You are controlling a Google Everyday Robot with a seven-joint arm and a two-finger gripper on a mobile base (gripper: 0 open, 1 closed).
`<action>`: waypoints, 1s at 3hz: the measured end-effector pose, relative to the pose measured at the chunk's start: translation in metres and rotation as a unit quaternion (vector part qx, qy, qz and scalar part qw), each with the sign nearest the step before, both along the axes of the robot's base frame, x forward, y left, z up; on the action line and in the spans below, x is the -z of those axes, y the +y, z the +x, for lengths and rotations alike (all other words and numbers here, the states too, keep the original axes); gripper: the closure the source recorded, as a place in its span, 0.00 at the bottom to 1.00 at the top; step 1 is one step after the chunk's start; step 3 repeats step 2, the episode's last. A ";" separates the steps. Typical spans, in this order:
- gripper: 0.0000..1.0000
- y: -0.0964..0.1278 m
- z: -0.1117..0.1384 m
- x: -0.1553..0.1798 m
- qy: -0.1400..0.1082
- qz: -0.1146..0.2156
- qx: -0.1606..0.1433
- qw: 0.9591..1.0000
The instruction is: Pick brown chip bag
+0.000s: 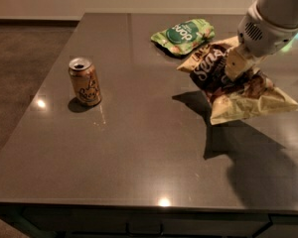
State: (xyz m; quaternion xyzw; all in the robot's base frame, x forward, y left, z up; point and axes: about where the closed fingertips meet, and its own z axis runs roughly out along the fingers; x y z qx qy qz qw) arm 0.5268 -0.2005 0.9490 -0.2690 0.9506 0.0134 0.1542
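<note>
The brown chip bag [216, 73] has a dark brown middle with white script and pale tan ends. It hangs tilted above the dark table [139, 148] at the right, and its shadow falls on the tabletop below it. My gripper [237, 66] comes down from the upper right and is shut on the bag's middle, holding it off the surface.
A smaller green chip bag [184, 33] lies at the back of the table, just behind the held bag. An opened orange-brown drink can [85, 82] stands upright at the left. The table's front edge runs along the bottom of the view.
</note>
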 end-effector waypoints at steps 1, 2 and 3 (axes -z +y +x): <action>1.00 -0.001 0.008 -0.037 -0.032 -0.005 -0.014 0.999; 1.00 -0.001 0.008 -0.037 -0.032 -0.005 -0.014 0.999; 1.00 -0.001 0.008 -0.037 -0.032 -0.005 -0.014 0.999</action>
